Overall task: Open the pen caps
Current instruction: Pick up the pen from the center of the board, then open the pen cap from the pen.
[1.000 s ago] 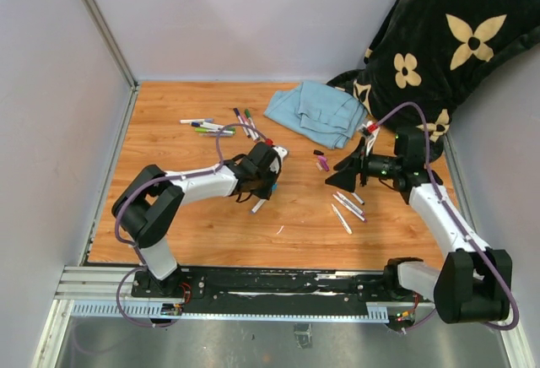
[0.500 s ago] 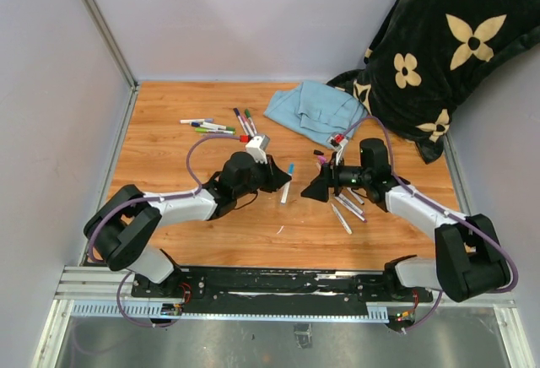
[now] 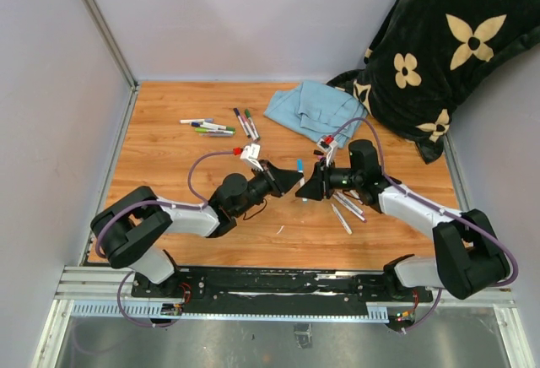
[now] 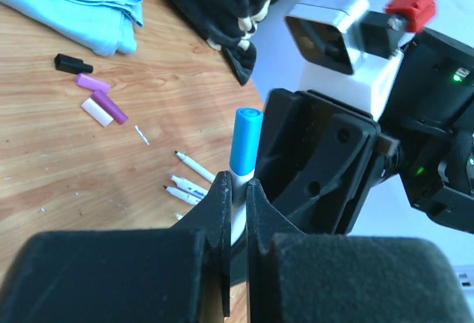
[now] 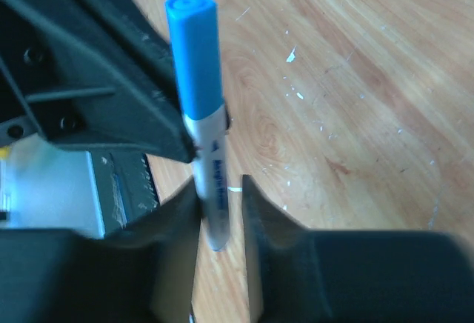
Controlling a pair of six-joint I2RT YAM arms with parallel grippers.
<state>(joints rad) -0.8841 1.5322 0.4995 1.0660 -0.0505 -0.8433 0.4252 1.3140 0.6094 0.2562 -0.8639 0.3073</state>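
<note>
Left hand (image 4: 237, 190) grips marker (image 4: 244, 145); right hand (image 5: 219, 197) straddles it.

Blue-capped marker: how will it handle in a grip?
Probably stiff: the marker juts straight from the shut left gripper. Its smooth round barrel may twist or slip in the grip. Likely light, given how thin it is.

Both arms are stretched out low and meet nose to nose at the blue-capped marker (image 4: 243, 152). My left arm (image 3: 181, 214) comes in from the marker's left. The left tool (image 4: 235, 186) is clamped tight on the white barrel, right under the cap. My right arm (image 3: 413, 203) reaches in from the marker's right. The right tool (image 5: 220, 190) has a finger on each side of the marker with a sliver of gap on one side, so it's not pinching.
</note>
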